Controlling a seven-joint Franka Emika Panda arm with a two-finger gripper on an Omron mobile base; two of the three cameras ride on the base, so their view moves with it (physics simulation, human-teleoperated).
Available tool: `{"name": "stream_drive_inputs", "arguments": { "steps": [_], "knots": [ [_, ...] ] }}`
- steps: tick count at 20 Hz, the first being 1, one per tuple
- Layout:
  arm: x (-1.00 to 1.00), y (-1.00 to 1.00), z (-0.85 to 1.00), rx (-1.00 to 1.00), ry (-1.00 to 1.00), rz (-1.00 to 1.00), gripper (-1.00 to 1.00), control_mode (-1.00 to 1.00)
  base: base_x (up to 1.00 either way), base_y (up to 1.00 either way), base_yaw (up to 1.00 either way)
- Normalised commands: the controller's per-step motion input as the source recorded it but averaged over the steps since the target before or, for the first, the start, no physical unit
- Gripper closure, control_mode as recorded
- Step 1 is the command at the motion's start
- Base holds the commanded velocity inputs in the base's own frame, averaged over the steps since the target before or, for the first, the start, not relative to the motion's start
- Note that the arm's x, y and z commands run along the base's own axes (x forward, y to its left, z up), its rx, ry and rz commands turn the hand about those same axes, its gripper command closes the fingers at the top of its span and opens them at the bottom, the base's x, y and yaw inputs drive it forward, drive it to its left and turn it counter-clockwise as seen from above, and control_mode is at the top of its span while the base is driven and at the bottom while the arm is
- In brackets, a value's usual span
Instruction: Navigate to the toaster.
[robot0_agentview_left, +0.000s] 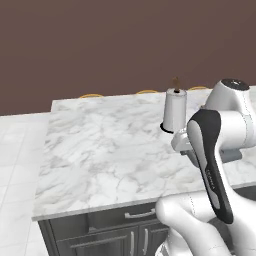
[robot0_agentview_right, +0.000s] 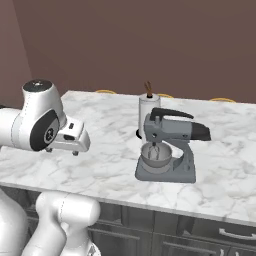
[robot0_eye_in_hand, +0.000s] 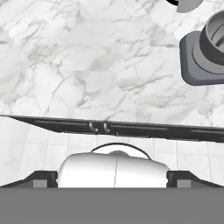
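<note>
The gripper (robot0_eye_in_hand: 112, 178) is held above the near edge of the marble counter (robot0_agentview_left: 100, 150), with its fingertips spread wide and nothing between them. A stand mixer (robot0_agentview_right: 167, 150) is seen to its right, just in front of a paper towel roll (robot0_agentview_right: 148, 112). White tiled floor (robot0_agentview_left: 20, 150) is seen beyond the counter's left end.

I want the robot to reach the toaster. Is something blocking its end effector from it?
I cannot say: I see no toaster to judge against. Ahead are a marble counter, a grey stand mixer and a paper towel roll.

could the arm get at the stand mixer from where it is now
Probably yes: the stand mixer stands on the marble counter to the arm's right, with bare counter between them and only the paper towel roll behind it.
</note>
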Motion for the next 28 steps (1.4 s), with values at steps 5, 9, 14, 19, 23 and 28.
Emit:
{"name": "stream_drive_inputs", "arguments": {
  "steps": [5, 9, 14, 19, 23, 28],
  "knots": [
    [0.0, 0.0, 0.0, 0.0, 0.0, 0.0, -1.0, 1.0, -0.65, 0.0, 0.0],
    [0.0, 0.0, 0.0, 0.0, 0.0, 0.0, -1.0, 1.0, -0.95, -0.09, 0.0],
    [0.0, 0.0, 0.0, 0.0, 0.0, 0.0, -1.0, 1.0, -1.0, -0.19, 0.0],
    [0.0, 0.0, 0.0, 0.0, 0.0, 0.0, -1.0, 1.0, -0.95, -0.13, 0.0],
    [0.0, 0.0, 0.0, 0.0, 0.0, 0.0, -1.0, 1.0, -0.28, -0.03, 0.05],
    [0.0, 0.0, 0.0, 0.0, 0.0, 0.0, -1.0, 1.0, 0.0, 0.0, 0.74]
  ]
}}
